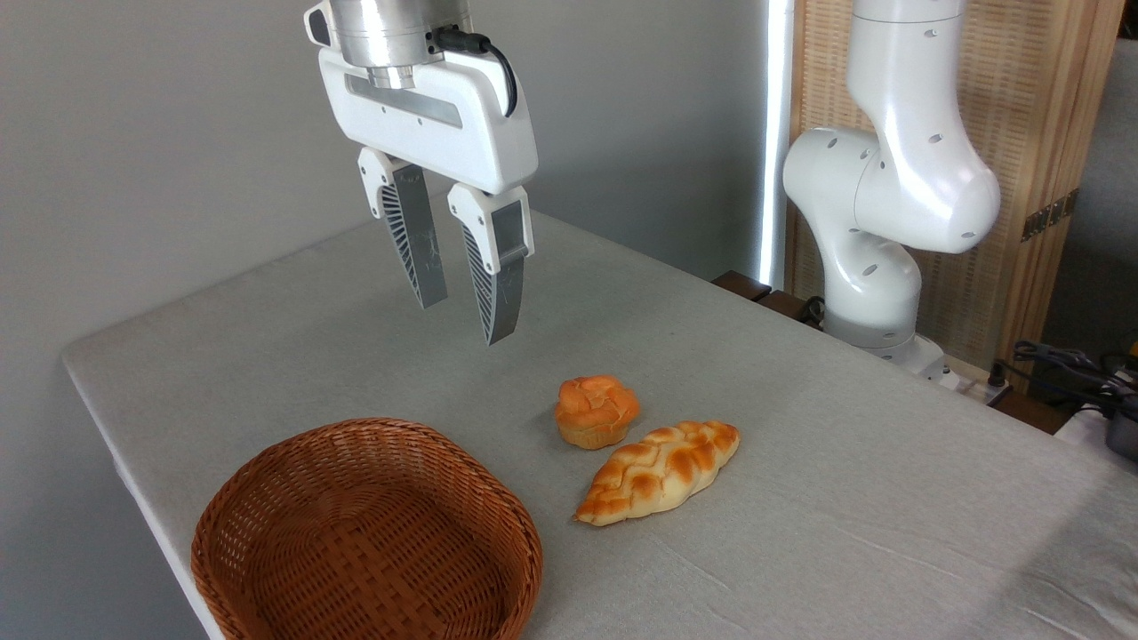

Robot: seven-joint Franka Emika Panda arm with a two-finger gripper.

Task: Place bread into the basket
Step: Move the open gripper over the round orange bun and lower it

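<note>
The bread [597, 410], a small orange-golden bun with a lumpy top, sits on the grey table near the middle. The basket [267, 498], round, woven and reddish-brown, stands empty at the front left corner of the table. My gripper [464, 317] hangs high above the table, up and to the left of the bread and well clear of it. Its two ribbed fingers [418, 244] point down with a wide gap between them and hold nothing.
A braided golden-brown loaf [660, 469] lies just right of and in front of the bread, nearly touching it. The arm's white base [876, 267] stands at the table's far right edge, with cables [1067, 364] beyond. The table's left edge runs close by the basket.
</note>
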